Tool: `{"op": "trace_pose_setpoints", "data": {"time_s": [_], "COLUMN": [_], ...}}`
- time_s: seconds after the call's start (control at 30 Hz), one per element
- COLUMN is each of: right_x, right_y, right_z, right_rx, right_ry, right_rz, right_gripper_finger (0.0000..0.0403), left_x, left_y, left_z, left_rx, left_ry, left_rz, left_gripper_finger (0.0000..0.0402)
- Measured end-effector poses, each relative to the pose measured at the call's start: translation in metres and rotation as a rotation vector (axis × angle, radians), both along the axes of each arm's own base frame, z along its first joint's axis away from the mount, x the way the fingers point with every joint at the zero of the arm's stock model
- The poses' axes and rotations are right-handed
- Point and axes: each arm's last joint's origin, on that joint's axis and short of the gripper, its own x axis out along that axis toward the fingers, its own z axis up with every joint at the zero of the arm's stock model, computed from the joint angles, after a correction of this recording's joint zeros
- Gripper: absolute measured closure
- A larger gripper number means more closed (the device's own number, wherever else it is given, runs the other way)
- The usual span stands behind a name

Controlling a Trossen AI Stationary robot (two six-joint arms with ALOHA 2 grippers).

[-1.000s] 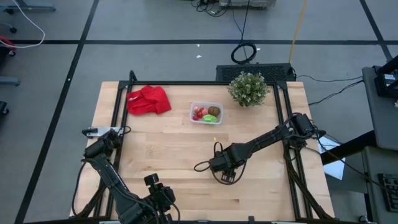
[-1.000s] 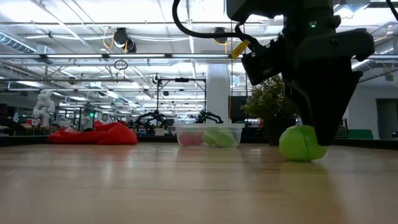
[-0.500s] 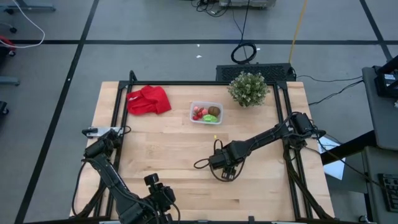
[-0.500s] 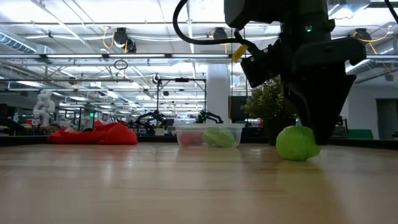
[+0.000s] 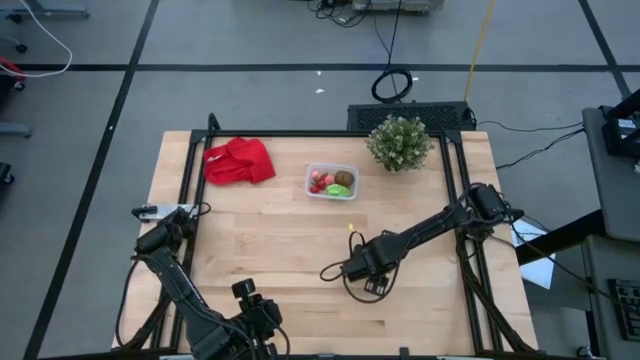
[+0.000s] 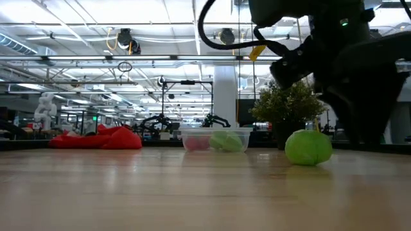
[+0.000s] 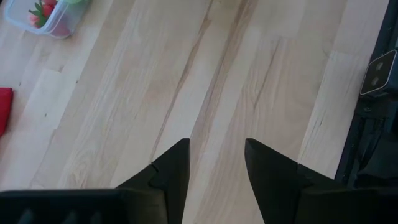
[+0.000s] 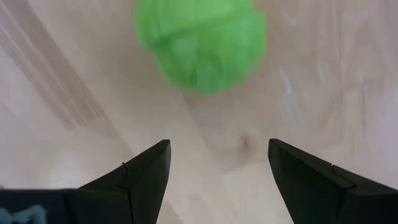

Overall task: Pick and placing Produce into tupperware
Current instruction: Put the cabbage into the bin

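Several produce pieces are already held in the tupperware (image 5: 331,181); one green piece (image 6: 308,147) is left loose before the partly open right gripper (image 8: 217,168).

1. Your bench (image 5: 260,250) is pale wood planking in a dark metal frame.
2. Around it you see grey floor (image 5: 250,90) crossed by dark tape lines.
3. A coiled black cable (image 5: 392,84) lies on that floor, beyond the bench.
4. Across the bench, the room opens into a wide hall with white ceiling trusses (image 6: 96,61) and strip lights.
5. A pale pillar (image 6: 225,96) stands mid-hall.
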Motion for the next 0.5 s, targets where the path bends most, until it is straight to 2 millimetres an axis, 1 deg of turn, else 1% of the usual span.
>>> {"op": "trace_pose_setpoints", "data": {"time_s": [0.17, 0.5], "right_x": [-0.005, -0.013], "right_y": [0.008, 0.03], "right_z": [0.001, 0.001], "right_rx": [0.088, 0.11], "right_ry": [0.056, 0.054], "right_rz": [-0.051, -0.024], "right_gripper_finger": [0.014, 0.014], "left_x": [0.0, 0.0], "left_y": [0.0, 0.0], "left_z": [0.0, 0.0], "left_rx": [-0.001, -0.006], "left_ry": [-0.001, -0.005], "left_rz": [0.002, 0.011], "left_gripper_finger": [0.0243, 0.0243]}}
